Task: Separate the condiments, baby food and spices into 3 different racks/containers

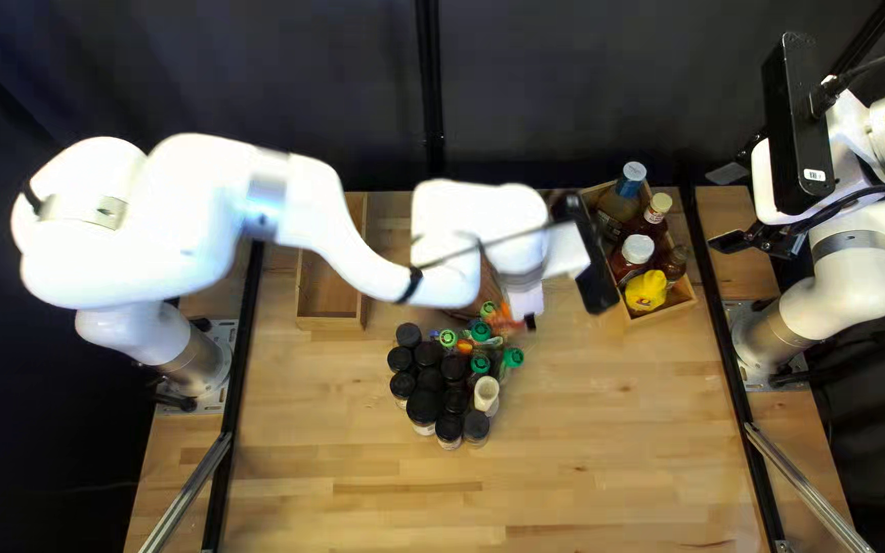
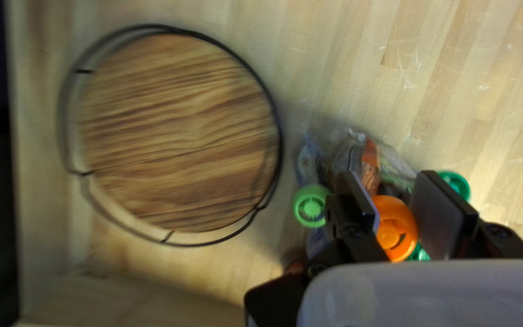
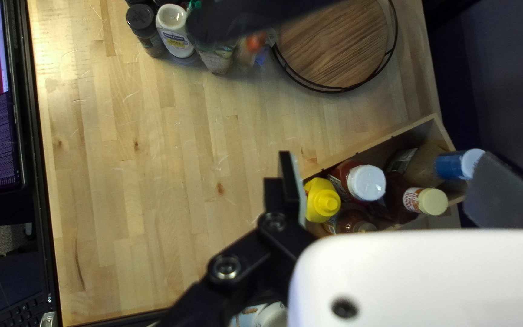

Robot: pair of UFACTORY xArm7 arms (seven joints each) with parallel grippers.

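Your long wooden box (image 1: 662, 312), to the right of the round tray in the top left view, holds condiment bottles (image 3: 366, 183) packed together with caps up, probably so each stays easy to grasp. A second box (image 1: 332, 323) lies left of the tray; I'd guess it awaits spices. The round tray (image 2: 183, 133) itself has a bare floor, its low wire rim likely meant to stop soft packs sliding off. On its near-edge side, the dark-lidded jars (image 1: 428, 379) huddle upright. Your right gripper (image 1: 729, 208), beyond the bottle box from the tray, has its fingers wide apart with nothing gripped, keeping out of the other arm's way, it seems. Your left gripper (image 2: 388, 200), just beside the tray, is clamped on a baby food pouch (image 2: 367, 160) at its orange cap (image 2: 396, 229), presumably because that end is firm while the body could fold or swing against the rim.
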